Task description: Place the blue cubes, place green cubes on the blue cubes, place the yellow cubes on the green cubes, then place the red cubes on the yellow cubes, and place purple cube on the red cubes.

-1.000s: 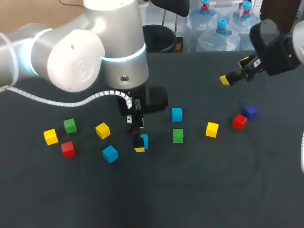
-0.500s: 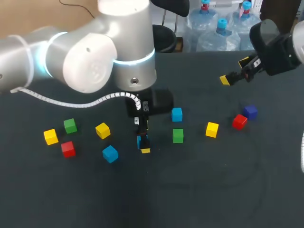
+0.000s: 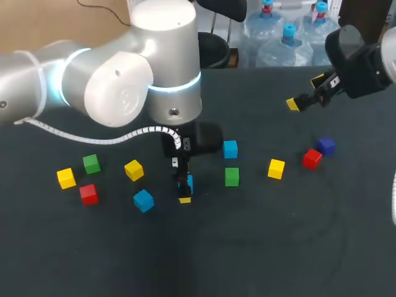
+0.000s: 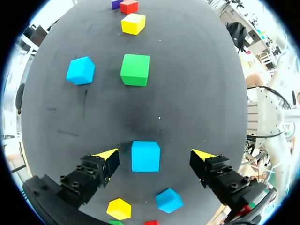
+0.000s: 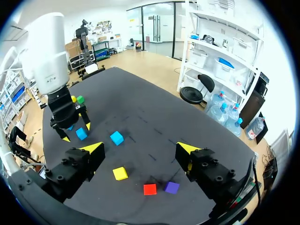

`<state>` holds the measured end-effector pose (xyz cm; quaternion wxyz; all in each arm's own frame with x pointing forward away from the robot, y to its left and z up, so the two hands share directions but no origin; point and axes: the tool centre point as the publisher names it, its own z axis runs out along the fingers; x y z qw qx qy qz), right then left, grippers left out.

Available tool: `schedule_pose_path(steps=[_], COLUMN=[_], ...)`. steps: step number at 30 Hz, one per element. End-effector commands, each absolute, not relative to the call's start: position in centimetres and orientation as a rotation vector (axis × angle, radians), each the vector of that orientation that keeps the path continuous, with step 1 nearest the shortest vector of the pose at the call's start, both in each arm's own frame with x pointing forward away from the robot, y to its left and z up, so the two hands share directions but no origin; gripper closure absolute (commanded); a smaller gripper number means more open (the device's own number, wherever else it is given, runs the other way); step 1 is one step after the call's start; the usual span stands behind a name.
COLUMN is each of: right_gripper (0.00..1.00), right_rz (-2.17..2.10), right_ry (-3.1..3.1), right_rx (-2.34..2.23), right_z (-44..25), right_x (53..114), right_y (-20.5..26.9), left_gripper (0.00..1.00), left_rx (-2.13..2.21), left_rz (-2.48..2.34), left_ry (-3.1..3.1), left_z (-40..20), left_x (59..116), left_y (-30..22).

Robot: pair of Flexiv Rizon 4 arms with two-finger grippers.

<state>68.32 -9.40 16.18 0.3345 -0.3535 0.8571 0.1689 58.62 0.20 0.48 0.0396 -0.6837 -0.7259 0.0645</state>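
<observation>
Left wrist view: left tool (image 4: pixel 154 156) released, its fingers either side of a blue cube (image 4: pixel 145 156) on the bench (image 4: pixel 197 93), touching neither face. Head view: a green cube (image 3: pixel 231 176) lies at its 3 o'clock, a second blue cube (image 3: pixel 143 200) at its 8 o'clock. Right tool (image 5: pixel 139 148) hangs released, well apart.

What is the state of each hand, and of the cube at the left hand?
left hand: open, one finger at each side of the blue cube, not touching it
right hand: open, empty
blue cube: lying on the table, not gripped
</observation>
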Motion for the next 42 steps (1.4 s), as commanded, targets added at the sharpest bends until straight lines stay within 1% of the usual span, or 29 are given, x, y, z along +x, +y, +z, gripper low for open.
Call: schedule_pose_path(steps=[1, 2, 3, 4, 5, 6, 7, 8, 9, 10, 11, 28, 42], right_gripper=[0.00, 0.00, 0.00, 0.00, 0.00, 0.00, 0.00, 0.00, 0.00, 0.00, 0.00, 0.00, 0.00], right_rz=[0.433, 0.433, 0.433, 0.433, 0.433, 0.433, 0.433, 0.433, 0.433, 0.433, 0.433, 0.433, 0.433], right_ry=[2.238, 2.238, 2.238, 2.238, 2.238, 2.238, 2.238, 2.238, 2.238, 2.238, 2.238, 2.238, 2.238], right_rx=[-0.919, -0.919, -0.919, -0.919, -0.919, -0.919, -0.919, -0.919, -0.919, -0.919, -0.919, -0.919, -0.919], right_z=[16.3, 16.3, 16.3, 16.3, 16.3, 16.3, 16.3, 16.3, 16.3, 16.3, 16.3, 16.3, 16.3], right_x=[68.1, 68.1, 68.1, 68.1, 68.1, 68.1, 68.1, 68.1, 68.1, 68.1, 68.1, 68.1, 68.1], right_y=[-9.4, -9.4, -9.4, -9.4, -9.4, -9.4, -9.4, -9.4, -9.4, -9.4, -9.4, -9.4, -9.4], left_gripper=[0.00, 0.00, 0.14, 0.19, 0.11, 0.37, 0.70, 0.78, 0.67, 0.73, 1.00, 1.00, 1.00], left_rx=[-2.095, -2.095, -2.096, -2.097, -2.101, -2.102, -2.103, -2.102, -2.101, -2.101, -2.100, -2.108, -2.165], left_rz=[0.196, 0.197, 0.198, 0.199, 0.205, 0.206, 0.207, 0.208, 0.210, 0.209, 0.209, 0.204, 0.161], left_ry=[-2.224, -2.226, -2.223, -2.219, -2.216, -2.216, -2.216, -2.217, -2.218, -2.218, -2.219, -2.213, -2.107], left_z=[0.3, 0.2, 0.2, 0.1, 0.1, 0.0, 0.0, 0.0, 0.0, 0.0, -0.1, 0.1, 1.3], left_x=[58.9, 58.9, 59.0, 59.0, 59.0, 59.0, 59.0, 59.0, 59.0, 59.0, 59.1, 59.4, 61.9], left_y=[0.1, 0.1, 0.1, 0.0, 0.0, 0.0, 0.0, 0.0, 0.0, 0.0, 0.0, 0.1, -1.1])
